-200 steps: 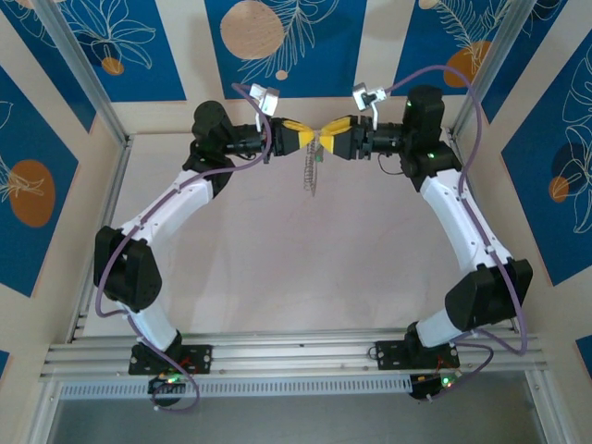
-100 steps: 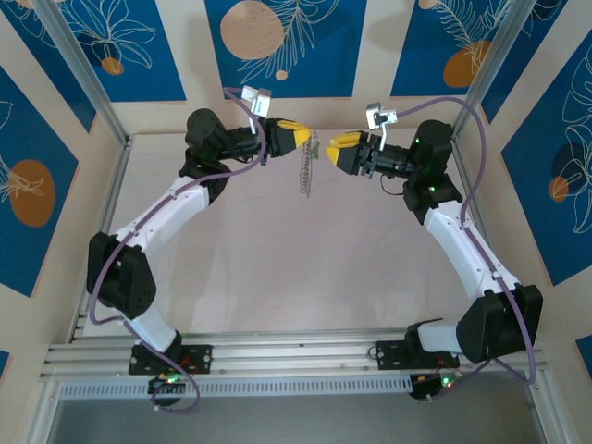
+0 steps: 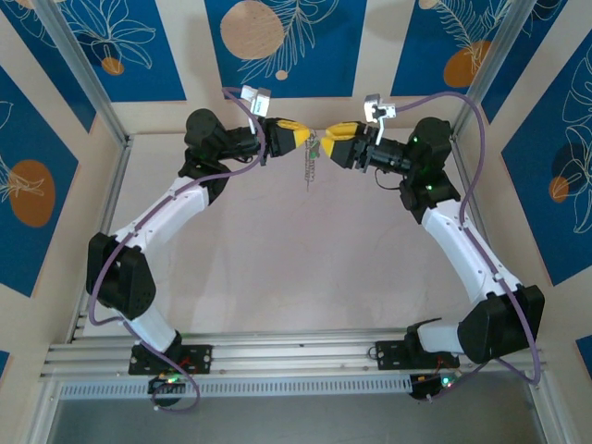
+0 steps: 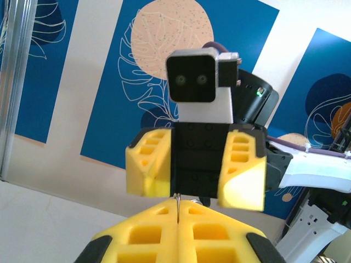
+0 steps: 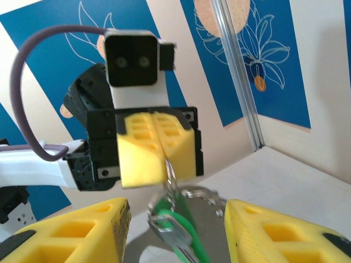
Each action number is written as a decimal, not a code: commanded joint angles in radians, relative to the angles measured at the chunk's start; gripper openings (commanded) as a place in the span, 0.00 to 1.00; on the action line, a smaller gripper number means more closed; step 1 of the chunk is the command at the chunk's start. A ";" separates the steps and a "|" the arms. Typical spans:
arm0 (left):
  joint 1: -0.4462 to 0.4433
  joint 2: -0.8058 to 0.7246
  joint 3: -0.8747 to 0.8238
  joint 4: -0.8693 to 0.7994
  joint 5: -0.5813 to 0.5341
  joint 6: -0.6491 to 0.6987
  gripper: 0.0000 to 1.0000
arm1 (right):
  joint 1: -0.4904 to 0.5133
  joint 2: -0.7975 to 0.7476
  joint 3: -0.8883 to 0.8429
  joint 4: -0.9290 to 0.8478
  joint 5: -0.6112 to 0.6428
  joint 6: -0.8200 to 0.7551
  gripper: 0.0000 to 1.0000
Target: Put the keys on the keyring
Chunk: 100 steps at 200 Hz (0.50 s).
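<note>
My left gripper point(image 3: 301, 137) is shut on the top of the keyring point(image 4: 177, 204), a thin metal loop poking up from between its closed yellow fingers point(image 4: 219, 230). Seen from the right wrist, the keyring point(image 5: 170, 171) hangs out of the left gripper point(image 5: 163, 164), and the keys point(image 5: 174, 234) dangle under it, silvery with a green piece point(image 5: 189, 224). The keys point(image 3: 313, 159) hang high above the table at the back. My right gripper point(image 5: 176, 222) is open and faces the left one, with the keys between its fingers point(image 5: 263, 233) and not pinched.
The pale tabletop point(image 3: 305, 268) lies well below both grippers. Blue patterned wall panels point(image 3: 277, 46) stand close behind them, with metal frame posts point(image 3: 83, 79) at the back corners. A rail point(image 3: 296, 356) runs along the near edge.
The right gripper backed away from the left one, then came back up to the hanging keys, its jaws a little wider. The left gripper shifted slightly left and stayed shut.
</note>
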 commanded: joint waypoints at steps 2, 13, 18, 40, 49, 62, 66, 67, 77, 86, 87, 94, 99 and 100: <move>-0.007 -0.040 0.001 0.049 -0.003 -0.011 0.00 | 0.012 0.021 0.048 -0.014 0.026 -0.025 0.50; -0.007 -0.041 0.000 0.048 -0.003 -0.010 0.00 | 0.014 0.028 0.055 -0.023 0.026 -0.031 0.49; -0.007 -0.040 0.001 0.046 -0.003 -0.009 0.00 | 0.017 0.029 0.056 -0.028 0.026 -0.034 0.48; -0.007 -0.041 0.002 0.046 -0.004 -0.008 0.00 | 0.019 0.031 0.054 -0.045 0.026 -0.048 0.41; -0.007 -0.040 0.004 0.045 -0.005 -0.007 0.00 | 0.021 0.031 0.051 -0.054 0.025 -0.055 0.40; -0.007 -0.038 0.006 0.045 -0.004 -0.008 0.00 | 0.024 0.028 0.045 -0.069 0.027 -0.068 0.39; -0.007 -0.037 0.007 0.045 -0.004 -0.008 0.00 | 0.026 0.028 0.043 -0.072 0.028 -0.071 0.37; -0.007 -0.038 0.008 0.045 -0.004 -0.007 0.00 | 0.026 0.028 0.042 -0.074 0.028 -0.073 0.37; -0.007 -0.036 0.010 0.046 -0.004 -0.008 0.00 | 0.028 0.025 0.039 -0.083 0.029 -0.080 0.33; -0.007 -0.034 0.012 0.046 -0.004 -0.008 0.00 | 0.029 0.024 0.035 -0.089 0.030 -0.084 0.29; -0.007 -0.034 0.012 0.046 -0.004 -0.008 0.00 | 0.028 0.023 0.035 -0.090 0.030 -0.085 0.28; -0.007 -0.034 0.013 0.047 -0.004 -0.007 0.00 | 0.029 0.022 0.032 -0.091 0.032 -0.087 0.25; -0.007 -0.032 0.013 0.046 -0.005 -0.008 0.00 | 0.029 0.022 0.031 -0.095 0.032 -0.088 0.23; -0.007 -0.032 0.013 0.046 -0.005 -0.008 0.00 | 0.028 0.022 0.030 -0.096 0.032 -0.088 0.22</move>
